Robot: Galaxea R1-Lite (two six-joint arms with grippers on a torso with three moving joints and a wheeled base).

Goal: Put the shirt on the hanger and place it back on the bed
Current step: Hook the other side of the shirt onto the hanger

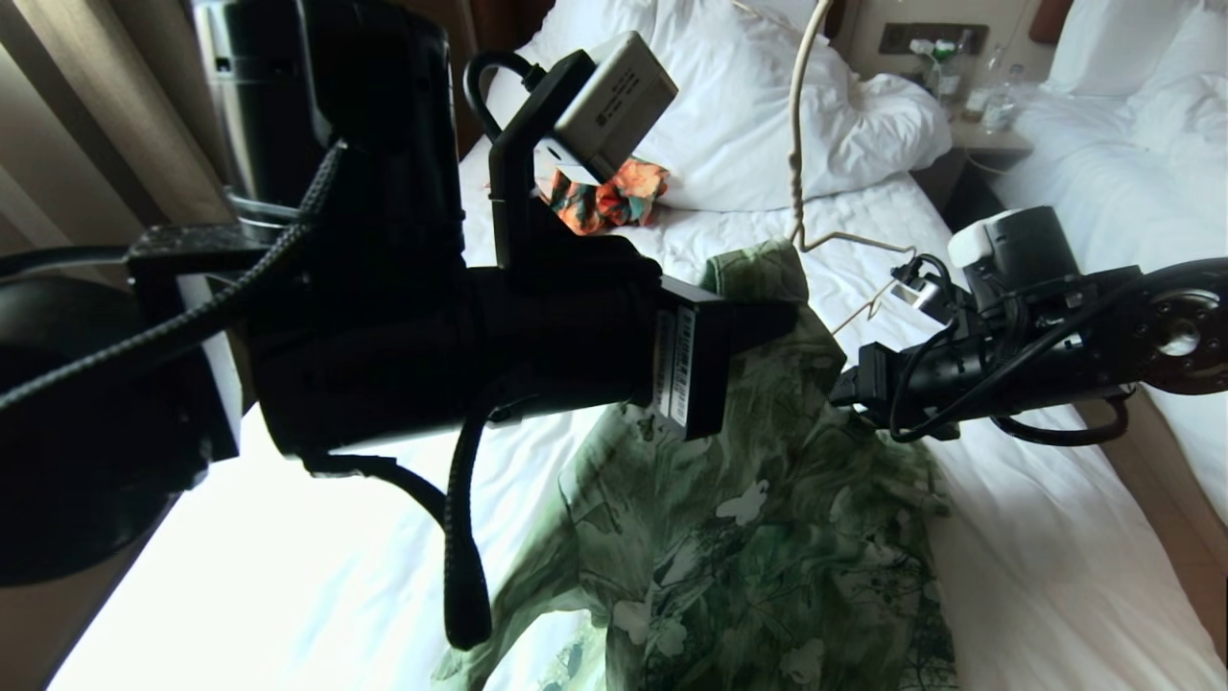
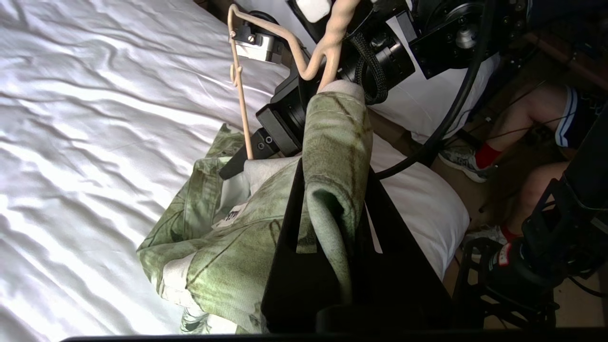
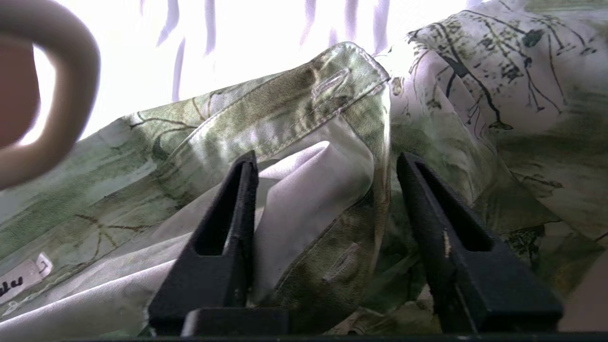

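The green flowered shirt (image 1: 767, 537) hangs in a drape above the bed (image 1: 288, 576). Its top is bunched at my left gripper (image 1: 767, 321), which is shut on a fold of the fabric (image 2: 335, 190). The cream wire hanger (image 1: 795, 125) rises above the shirt. One of its arms runs under the cloth and the other is bare. What holds the hanger does not show. My right gripper (image 1: 846, 389) reaches in from the right. It is open (image 3: 323, 161), and the shirt's (image 3: 285, 104) buttonhole edge and pale inner side lie between its fingers (image 3: 237, 204).
A small orange and green garment (image 1: 609, 197) lies by the white pillows (image 1: 767, 115). A nightstand with bottles (image 1: 969, 86) separates this bed from a second white bed (image 1: 1132, 144). A person's legs (image 2: 536, 114) are beside the bed. A curtain (image 1: 86, 115) hangs at the left.
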